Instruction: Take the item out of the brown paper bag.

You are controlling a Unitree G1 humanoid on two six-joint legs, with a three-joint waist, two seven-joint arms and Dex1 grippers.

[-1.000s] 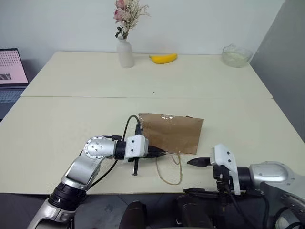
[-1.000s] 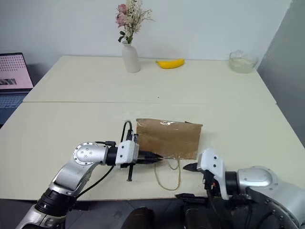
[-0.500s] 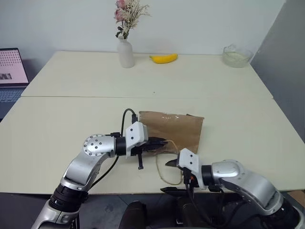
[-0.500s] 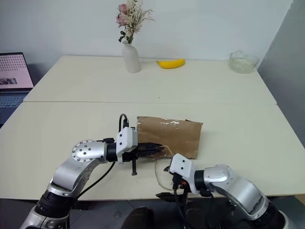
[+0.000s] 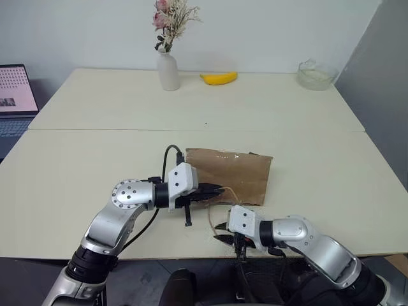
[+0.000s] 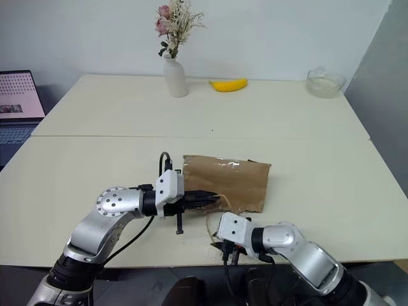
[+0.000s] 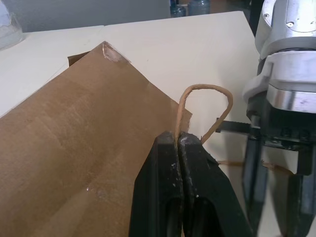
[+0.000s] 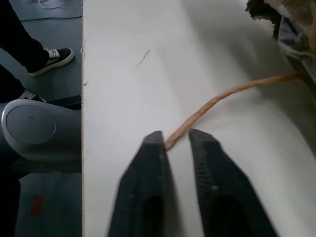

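Note:
The brown paper bag (image 5: 233, 175) lies flat on the near half of the table, its open end and two tan cord handles toward me. My left gripper (image 7: 178, 136) is shut on one cord handle (image 7: 205, 89), which loops up just past its fingertips at the bag's edge. My right gripper (image 8: 176, 138) sits low near the table's front edge, closing on the other cord handle (image 8: 232, 91), which runs from between its fingers back to the bag. The item is hidden.
At the far side of the table stand a white vase with dried flowers (image 5: 168, 70), a yellow banana (image 5: 218, 78) and a glass bowl (image 5: 316, 74). A laptop (image 5: 13, 95) sits off the left edge. The table's front edge (image 5: 191, 256) is right under my right gripper.
My right gripper swung left and down from the right of the bag to the loose cord loop and is closing on it. My left gripper kept its hold on the other handle.

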